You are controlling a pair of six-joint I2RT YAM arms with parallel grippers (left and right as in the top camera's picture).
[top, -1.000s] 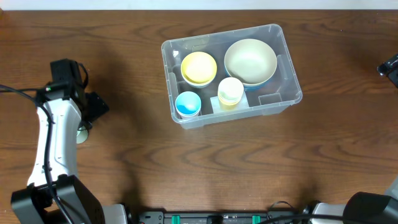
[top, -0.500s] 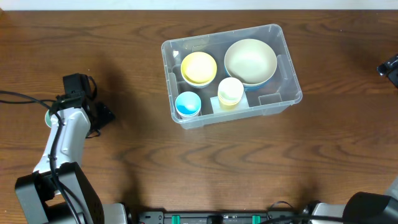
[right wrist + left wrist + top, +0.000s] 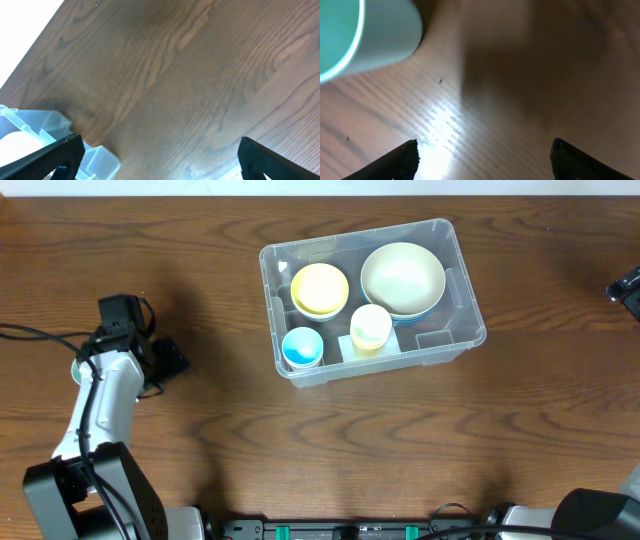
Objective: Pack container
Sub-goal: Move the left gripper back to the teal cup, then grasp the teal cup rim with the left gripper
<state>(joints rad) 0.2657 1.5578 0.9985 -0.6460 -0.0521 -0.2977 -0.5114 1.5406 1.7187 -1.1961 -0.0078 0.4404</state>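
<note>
**Left gripper** (image 3: 485,152): the jaws were recorded wide apart with nothing between them. Only bare wood grain was seen in the gap. The gripper was positioned low over the dark brown wood-grain table (image 3: 300,450), near its 9 o'clock edge.

A smooth, matt teal round-walled cup (image 3: 365,35) was noted at 10 o'clock in the wrist view. It lay beside the fingers and outside their span. From overhead it was mostly hidden by the arm.

Judged: this cup was the one piece outside the bin, and the open jaws were set low so that a grasp on it could be lined up. The cup was not yet bracketed.

**Right gripper** (image 3: 160,152): the jaws were likewise spread and empty. It was parked at the table's 3 o'clock edge, presumably to stay clear of the work.

**Container:** the large rectangular clear plastic container (image 3: 476,315) was located just toward 1 o'clock of the table centre, well apart from both grippers and slightly skewed. See-through walls, rounded corners and a rimmed lip were noted.

All four pieces inside it were mouth-up and looked to be glossy moulded plastic:
- a shallow yellow bowl (image 3: 320,288) at 10 o'clock
- a large cream bowl with blue underside (image 3: 402,277) at 1 o'clock
- a small blue cup (image 3: 302,347) at 8 o'clock
- a pale yellow cup (image 3: 371,326) at 6 o'clock

Bare floor was seen at 4 o'clock, judged the likely room for the teal cup.
</note>
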